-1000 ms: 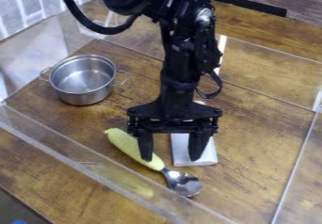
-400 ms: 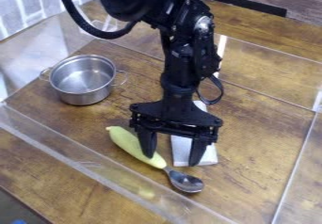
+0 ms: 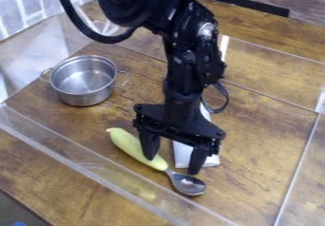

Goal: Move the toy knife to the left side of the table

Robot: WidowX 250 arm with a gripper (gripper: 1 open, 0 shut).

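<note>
A: Hovering low, gripper (image 3: 181, 150) pointing straight down, jaws spread wide and holding nothing.

B: Straddling the toy knife (image 3: 200, 156)? Only a strip of pale blade visible directly under the fingers; handle hidden behind the arm.

A: Flat on the table (image 3: 273, 125), yes, right beneath the hand. Yellow corn cob and metal spoon (image 3: 152, 159) lying just to the hand's left, nearly touching the blade (hard to tell whether any gap remains).

B: Main risk, then: catching the spoon with the left finger on closing and dragging both along.

A: Or pinching only the thin blade edge. Wide, flat and slick; likely to pivot or slip out once lifted.

B: Pressing into the tabletop also possible, given so little clearance below the fingertips.

A: Further left of the hand, a steel pot (image 3: 84, 79) sitting in the likely path. Clipping it on a low sweep quite plausible.

B: Lift first, then travel.
</note>
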